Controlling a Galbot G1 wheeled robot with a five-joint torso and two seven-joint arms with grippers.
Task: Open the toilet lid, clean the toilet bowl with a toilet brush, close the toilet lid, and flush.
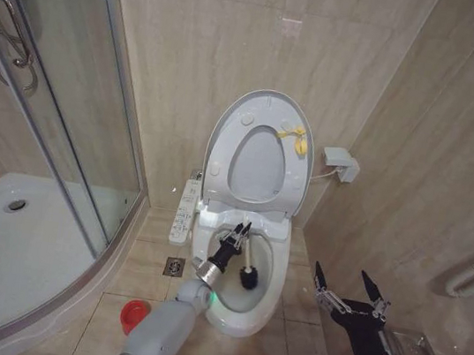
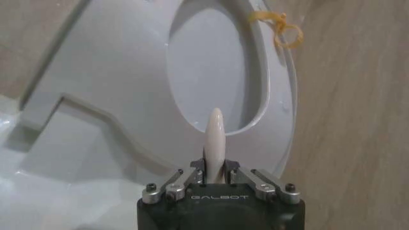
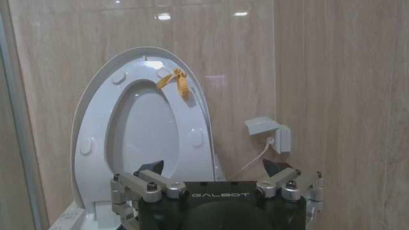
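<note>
Closest to me, the left arm reaches in over the front rim of the toilet bowl, and the left hand hangs above the basin with its fingers pinched on the toilet brush, gripping the thin white handle partway up. The handle slants down from the hand, and the dark bristle head sits low inside the bowl, a little toward the robot's right of the wrist. Off to the robot's right, the right hand is held beside the toilet, well apart from it, fingers spread wide and gripping nothing. On the floor to the robot's left of the bowl stands a small red holder, with a floor drain a little beyond it. Behind the bowl, the toilet lid stands upright against the tiled wall with the seat ring raised against it (the yellow loop tag dangles near the top). From the left wrist, the left hand shows the handle's pale tip poking up between the fingers, with the lid close behind; the brush head is hidden there. The right wrist view shows the right hand spread, the upright lid, and a wall socket box with a cord.
</note>
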